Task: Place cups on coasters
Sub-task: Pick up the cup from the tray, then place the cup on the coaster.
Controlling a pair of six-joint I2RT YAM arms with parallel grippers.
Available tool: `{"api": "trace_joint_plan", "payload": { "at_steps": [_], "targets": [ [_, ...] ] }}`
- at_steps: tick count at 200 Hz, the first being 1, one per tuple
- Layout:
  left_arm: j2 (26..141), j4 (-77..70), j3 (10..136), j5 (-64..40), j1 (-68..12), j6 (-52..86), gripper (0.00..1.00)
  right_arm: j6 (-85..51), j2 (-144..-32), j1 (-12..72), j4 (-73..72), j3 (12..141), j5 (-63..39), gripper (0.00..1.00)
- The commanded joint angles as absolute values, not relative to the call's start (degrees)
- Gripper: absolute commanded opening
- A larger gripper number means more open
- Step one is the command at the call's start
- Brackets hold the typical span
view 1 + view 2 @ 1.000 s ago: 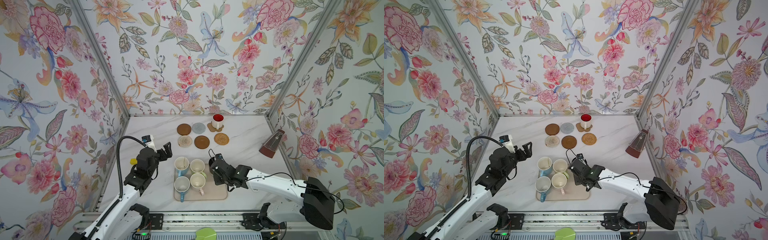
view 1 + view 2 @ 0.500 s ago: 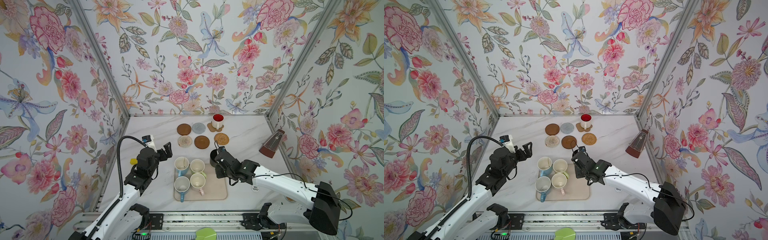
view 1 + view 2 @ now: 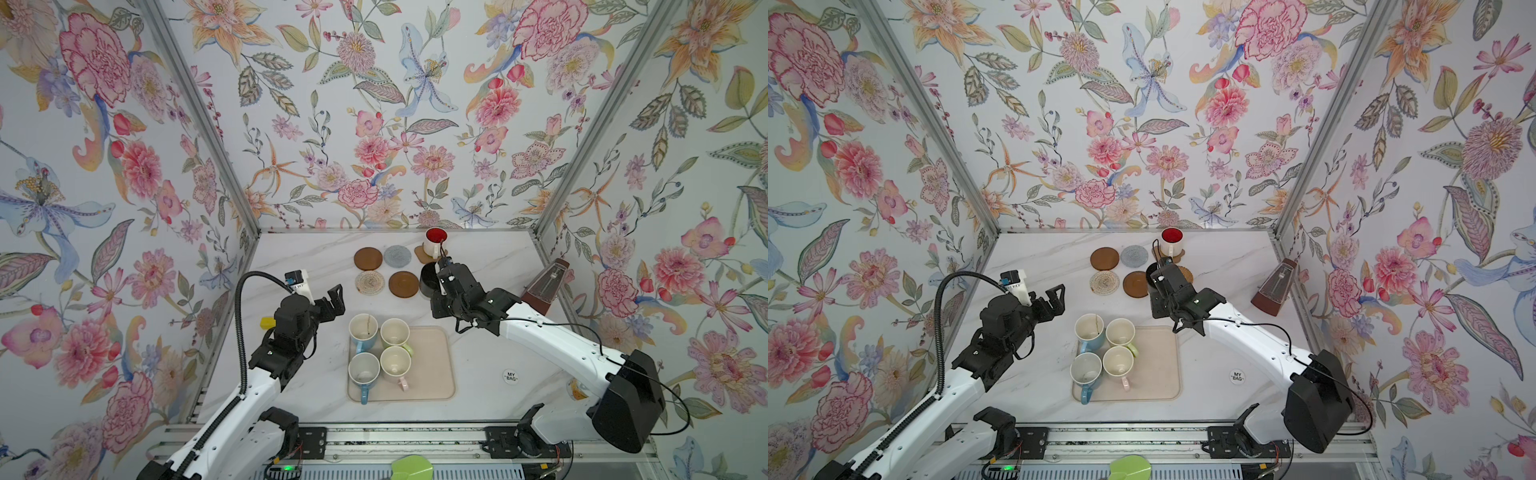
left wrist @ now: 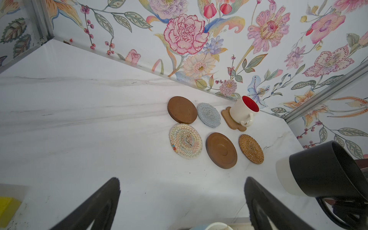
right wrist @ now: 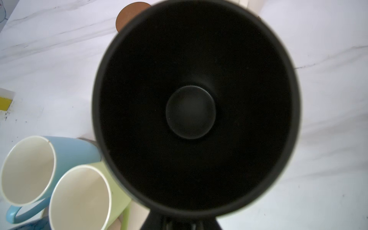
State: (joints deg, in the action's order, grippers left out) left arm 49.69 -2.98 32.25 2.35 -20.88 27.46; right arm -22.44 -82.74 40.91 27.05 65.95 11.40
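Observation:
My right gripper [image 3: 441,277] is shut on the handle of the black cup [image 3: 428,279], which hangs above the table beside the golden rattan coaster [image 4: 251,149]. The cup's dark inside fills the right wrist view. A white cup with red inside [image 3: 435,243] stands on the tan flower-shaped coaster [image 3: 422,254]. Bare coasters lie by it: two dark brown discs [image 3: 368,259] [image 3: 403,284], a grey one [image 3: 397,256] and a cream woven one [image 3: 369,282]. Two light blue cups [image 3: 363,330] [image 3: 364,370], a pale green cup [image 3: 395,332] and a pale pink cup [image 3: 395,363] stand on the tray. My left gripper [image 3: 334,300] is open, left of them.
The beige tray [image 3: 432,374] lies at the front middle. A brown metronome [image 3: 544,286] stands by the right wall. A white "MY BAG" sticker [image 3: 510,376] lies right of the tray. A small yellow object [image 3: 268,322] sits by the left wall.
My right arm has carried the black cup from the tray's right side back toward the coasters. The left arm has not moved.

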Motion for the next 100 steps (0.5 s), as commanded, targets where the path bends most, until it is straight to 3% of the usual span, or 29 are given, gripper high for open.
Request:
{"api": "trace_joint_plan", "payload": {
  "at_steps": [1,100],
  "targets": [
    [50.23,-4.93,32.46,-0.39,-20.23,27.17,0.99,-18.37,-86.46,39.32,19.1,70.6,9.59,0.0],
    [50.8,-4.21,33.01,-0.65,-20.29,26.54,0.99,-12.29,-103.58,33.06,12.21,83.87,6.16,0.0]
  ]
}}
